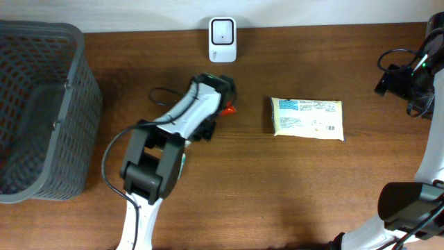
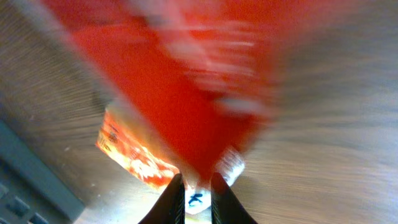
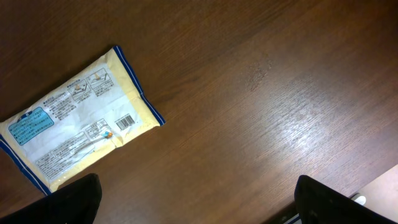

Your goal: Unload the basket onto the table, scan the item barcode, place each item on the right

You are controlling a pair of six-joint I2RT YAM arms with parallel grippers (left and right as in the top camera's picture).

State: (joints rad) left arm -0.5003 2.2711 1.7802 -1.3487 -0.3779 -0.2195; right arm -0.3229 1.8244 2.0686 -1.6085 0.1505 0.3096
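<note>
Your red packet (image 2: 186,93) is in the left claw (image 2: 194,186), just in front of the white scanner (image 1: 223,39) and a little left of the counter's (image 1: 291,180) middle. In the wrist view it runs up and away from the fingers (image 2: 174,199) across most of the frame, narrow end down at the fingertips. That view is badly blurred, so you cannot judge its true long axis. From overhead only a small orange tip pokes out to the right of the claw.

What you can make out is a bright red face, and at the lower left a separate small orange and white printed packet lying on the counter. No barcode is readable on the red packet.

The left claw is almost pressed together, and the packet's lower edge is pinched between the two dark fingertips.

Your right claw (image 3: 198,186) is spread wide and touches nothing, hanging over bare wood at the right end of the counter.

Near it lies a yellow packet (image 1: 307,118), flat, with its long axis left to right along the counter. Its white label faces up, its ends are trimmed in blue, and a small barcode (image 3: 125,121) sits near one end.

A grey basket (image 1: 69,104) stands at the far left.
</note>
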